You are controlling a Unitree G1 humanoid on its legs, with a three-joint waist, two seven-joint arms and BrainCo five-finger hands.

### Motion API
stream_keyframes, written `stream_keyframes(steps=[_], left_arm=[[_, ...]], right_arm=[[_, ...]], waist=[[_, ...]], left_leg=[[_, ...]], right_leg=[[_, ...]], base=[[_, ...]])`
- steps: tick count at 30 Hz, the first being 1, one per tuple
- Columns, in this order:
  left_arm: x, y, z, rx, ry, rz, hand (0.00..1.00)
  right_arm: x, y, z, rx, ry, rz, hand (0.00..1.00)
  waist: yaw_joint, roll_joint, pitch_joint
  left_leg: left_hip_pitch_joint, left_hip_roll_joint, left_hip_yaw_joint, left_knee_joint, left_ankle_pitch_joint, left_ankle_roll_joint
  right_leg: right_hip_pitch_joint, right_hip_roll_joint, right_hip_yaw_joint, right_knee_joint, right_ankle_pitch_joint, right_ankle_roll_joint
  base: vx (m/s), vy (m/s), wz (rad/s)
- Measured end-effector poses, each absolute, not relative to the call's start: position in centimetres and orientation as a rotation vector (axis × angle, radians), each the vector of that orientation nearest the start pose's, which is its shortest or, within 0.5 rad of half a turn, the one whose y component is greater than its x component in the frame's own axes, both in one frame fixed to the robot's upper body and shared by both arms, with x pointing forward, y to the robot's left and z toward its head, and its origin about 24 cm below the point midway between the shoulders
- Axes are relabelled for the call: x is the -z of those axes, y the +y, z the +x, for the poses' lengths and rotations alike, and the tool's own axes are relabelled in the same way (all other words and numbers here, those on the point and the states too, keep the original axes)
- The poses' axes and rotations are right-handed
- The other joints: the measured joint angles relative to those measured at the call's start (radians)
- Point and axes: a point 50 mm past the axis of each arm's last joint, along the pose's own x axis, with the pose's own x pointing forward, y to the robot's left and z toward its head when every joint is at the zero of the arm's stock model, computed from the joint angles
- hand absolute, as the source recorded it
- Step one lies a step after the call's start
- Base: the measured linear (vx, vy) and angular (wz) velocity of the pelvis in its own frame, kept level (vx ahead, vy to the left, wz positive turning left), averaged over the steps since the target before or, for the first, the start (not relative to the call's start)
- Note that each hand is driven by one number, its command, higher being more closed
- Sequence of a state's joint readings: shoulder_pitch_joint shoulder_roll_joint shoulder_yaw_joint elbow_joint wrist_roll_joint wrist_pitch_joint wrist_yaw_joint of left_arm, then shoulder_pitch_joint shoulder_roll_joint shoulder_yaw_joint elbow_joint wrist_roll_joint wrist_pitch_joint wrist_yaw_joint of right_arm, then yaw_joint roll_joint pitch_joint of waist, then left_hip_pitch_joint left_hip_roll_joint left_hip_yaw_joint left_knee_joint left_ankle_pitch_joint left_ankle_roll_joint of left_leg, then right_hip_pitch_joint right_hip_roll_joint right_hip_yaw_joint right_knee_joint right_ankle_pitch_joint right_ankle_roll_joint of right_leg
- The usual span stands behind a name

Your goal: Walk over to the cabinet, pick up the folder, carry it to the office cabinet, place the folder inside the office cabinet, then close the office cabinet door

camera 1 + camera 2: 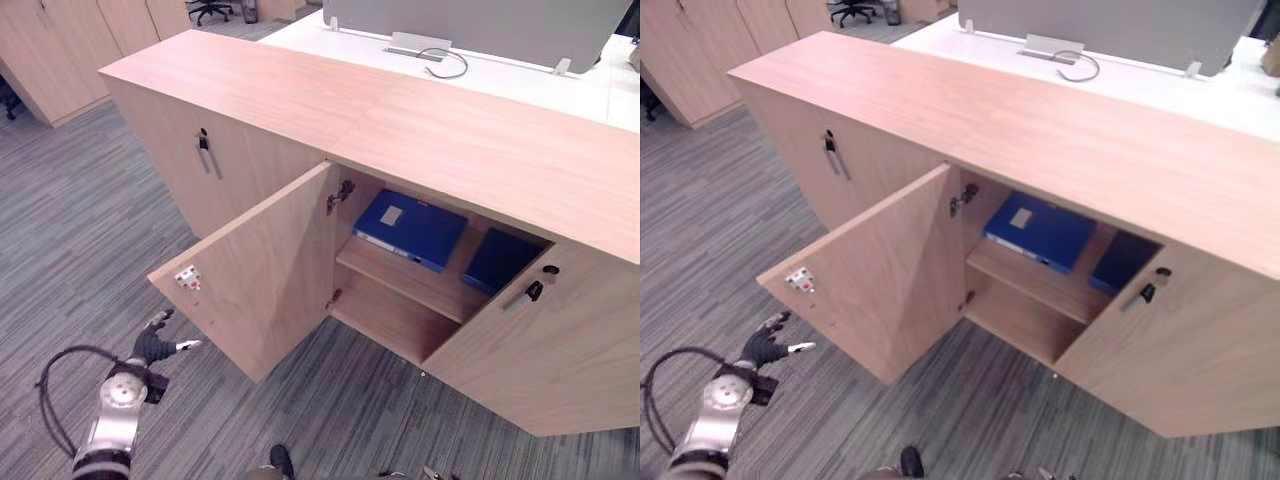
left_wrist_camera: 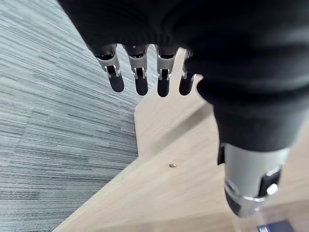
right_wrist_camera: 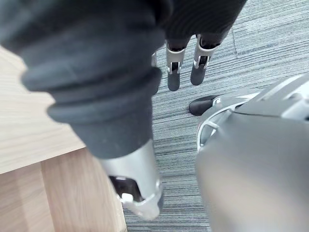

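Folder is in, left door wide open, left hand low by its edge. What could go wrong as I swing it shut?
The left hand, fingers straight, hangs low and apart from the open door, near its free edge; a push from there may glance off the corner.
The blue folder lies close to the shelf front edge; if it overhangs, the door may hit it.
The right-hand door looks ajar too, so the cabinet may not end up fully shut.

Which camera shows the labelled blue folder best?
The left eye view: the labelled blue folder lies on the shelf, its top showing. The right eye view nearly matches; the left wrist view, perhaps a blue corner.
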State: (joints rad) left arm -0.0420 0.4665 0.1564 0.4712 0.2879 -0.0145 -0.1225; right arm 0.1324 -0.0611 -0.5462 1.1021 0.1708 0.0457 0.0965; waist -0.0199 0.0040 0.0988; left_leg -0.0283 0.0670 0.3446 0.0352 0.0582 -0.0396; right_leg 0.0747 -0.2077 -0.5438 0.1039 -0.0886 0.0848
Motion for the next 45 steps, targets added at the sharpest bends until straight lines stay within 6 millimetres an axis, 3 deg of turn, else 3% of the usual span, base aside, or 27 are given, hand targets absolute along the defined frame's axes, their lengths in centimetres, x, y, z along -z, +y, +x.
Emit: stream_keyframes(steps=[5,10,14,17,20,21,22,23,25,27,29,31,33,38,41,43,44,45], left_arm=[[0.7,31.1,26.2,-0.014,0.547,0.867,0.0],[0.2,31.3,27.5,0.014,0.587,0.975,0.0],[0.4,29.3,28.1,0.1,0.55,1.026,0.0],[0.7,26.6,28.4,0.203,0.489,1.075,0.0],[1.7,22.3,27.5,0.393,0.406,1.129,0.0],[2.5,18.9,26.2,0.554,0.35,1.138,0.0],[2.9,17.4,25.6,0.629,0.328,1.127,0.0],[3.7,14.2,24.2,0.77,0.293,1.077,0.0],[4.4,10.1,22.0,0.935,0.259,0.943,0.0],[3.7,5.3,20.1,1.113,0.183,0.776,0.0],[3.3,1.8,17.3,1.299,0.137,0.65,0.0],[2.9,-1.0,15.0,1.405,0.163,0.451,0.0],[2.2,-2.0,15.0,1.42,0.15,0.379,0.0],[1.0,-2.8,16.3,1.389,0.113,0.333,0.0],[2.6,-0.9,18.7,1.162,0.22,0.227,0.0],[4.9,3.1,20.5,0.856,0.354,0.117,0.0],[5.5,4.4,20.7,0.773,0.385,0.09,0.0],[6.6,7.3,20.9,0.602,0.438,0.042,0.0]], right_arm=[[16.8,-22.7,4.0,0.569,1.167,0.423,0.0],[17.0,-21.9,3.7,0.541,1.191,0.423,0.0],[17.2,-21.2,3.4,0.543,1.206,0.446,0.0],[17.2,-21.1,3.4,0.543,1.207,0.447,0.0],[17.2,-21.2,3.5,0.532,1.211,0.428,0.0],[17.2,-21.2,3.6,0.521,1.215,0.407,0.0],[17.2,-21.2,3.6,0.515,1.217,0.401,0.0],[17.2,-21.2,3.7,0.506,1.222,0.384,0.0],[17.2,-21.0,4.0,0.48,1.229,0.354,0.0],[17.2,-20.5,4.9,0.424,1.23,0.318,0.0],[17.2,-20.4,5.5,0.386,1.226,0.284,0.0],[17.1,-20.7,6.1,0.366,1.216,0.26,0.0],[17.0,-20.6,6.6,0.323,1.218,0.224,0.0],[16.8,-21.0,7.3,0.241,1.208,0.118,0.0],[16.7,-21.3,7.6,0.214,1.202,0.076,0.0],[16.6,-21.6,7.6,0.219,1.199,0.067,0.0],[16.6,-21.6,7.5,0.222,1.202,0.065,0.0],[16.7,-21.7,7.2,0.238,1.209,0.07,0.0]], waist=[[-0.02,-0.001,-0.012],[-0.021,-0.008,-0.012],[-0.02,-0.021,-0.013],[-0.016,-0.031,-0.012],[-0.015,-0.036,-0.013],[-0.016,-0.036,-0.02],[-0.017,-0.037,-0.023],[-0.021,-0.037,-0.032],[-0.032,-0.043,-0.05],[-0.043,-0.053,-0.059],[-0.058,-0.051,-0.065],[-0.064,-0.048,-0.065],[-0.072,-0.045,-0.065],[-0.085,-0.029,-0.064],[-0.077,-0.01,-0.062],[-0.067,0.008,-0.057],[-0.064,0.01,-0.059],[-0.05,0.013,-0.055]], left_leg=[[0.035,0.001,0.031,-0.025,0.003,-0.004],[0.035,0.002,0.044,-0.027,0.003,-0.003],[0.034,-0.016,0.048,-0.027,0.006,0.007],[0.029,-0.036,0.048,-0.031,0.005,0.015],[0.026,-0.058,0.051,-0.038,0.001,0.024],[0.026,-0.069,0.057,-0.052,0.004,0.025],[0.027,-0.074,0.058,-0.055,0.004,0.025],[0.027,-0.083,0.061,-0.065,0.006,0.027],[0.031,-0.091,0.074,-0.068,0.006,0.028],[0.032,-0.097,0.096,-0.061,0.006,0.036],[0.015,-0.094,0.118,-0.025,-0.014,0.057],[0.011,-0.066,0.161,0.015,-0.044,0.052],[0.009,-0.042,0.184,0.044,-0.064,0.044],[-0.017,0.02,0.223,0.124,-0.101,0.022],[-0.063,0.115,0.255,0.259,-0.168,-0.006],[-0.074,0.212,0.274,0.372,-0.223,-0.033],[-0.072,0.231,0.276,0.401,-0.218,-0.028],[-0.075,0.269,0.248,0.462,-0.218,-0.027]], right_leg=[[0.017,0.015,0.026,-0.026,0.01,-0.003],[0.012,0.01,0.033,-0.032,0.038,-0.012],[0.011,-0.009,0.035,-0.032,0.053,-0.005],[0.006,-0.03,0.035,-0.029,0.061,0.004],[-0.009,-0.056,0.04,-0.012,0.055,0.007],[-0.019,-0.066,0.053,-0.007,0.053,0.012],[-0.021,-0.069,0.057,-0.007,0.052,0.013],[-0.024,-0.077,0.058,-0.009,0.052,0.016],[-0.026,-0.084,0.064,-0.02,0.058,0.029],[-0.039,-0.095,0.084,-0.015,0.073,0.046],[-0.071,-0.113,0.091,0.029,0.092,0.045],[-0.107,-0.119,0.033,0.088,0.094,0.036],[-0.109,-0.122,-0.057,0.113,0.084,0.002],[-0.114,-0.077,-0.045,0.071,0.079,-0.005],[-0.128,-0.02,-0.024,0.05,0.071,-0.009],[-0.122,0.037,0.002,0.049,0.051,-0.035],[-0.12,0.051,0.012,0.047,0.043,-0.04],[-0.108,0.078,0.034,0.044,0.04,-0.046]], base=[[0.03,-0.019,-0.15],[-0.02,0.013,-0.05],[-0.09,0.074,0.04],[-0.15,0.086,0.07],[-0.15,0.082,0.04],[-0.09,0.062,-0.04],[-0.07,0.058,-0.07],[-0.03,0.044,-0.06],[0.01,0.046,-0.18],[0.05,0.045,-0.34],[0.04,0.018,-0.35],[0.03,-0.027,-0.59],[0.01,-0.068,-0.5],[-0.01,-0.054,-0.28],[0.04,-0.125,-0.49],[0.11,-0.162,-0.61],[0.15,-0.172,-0.64],[0.13,-0.15,-0.54]])
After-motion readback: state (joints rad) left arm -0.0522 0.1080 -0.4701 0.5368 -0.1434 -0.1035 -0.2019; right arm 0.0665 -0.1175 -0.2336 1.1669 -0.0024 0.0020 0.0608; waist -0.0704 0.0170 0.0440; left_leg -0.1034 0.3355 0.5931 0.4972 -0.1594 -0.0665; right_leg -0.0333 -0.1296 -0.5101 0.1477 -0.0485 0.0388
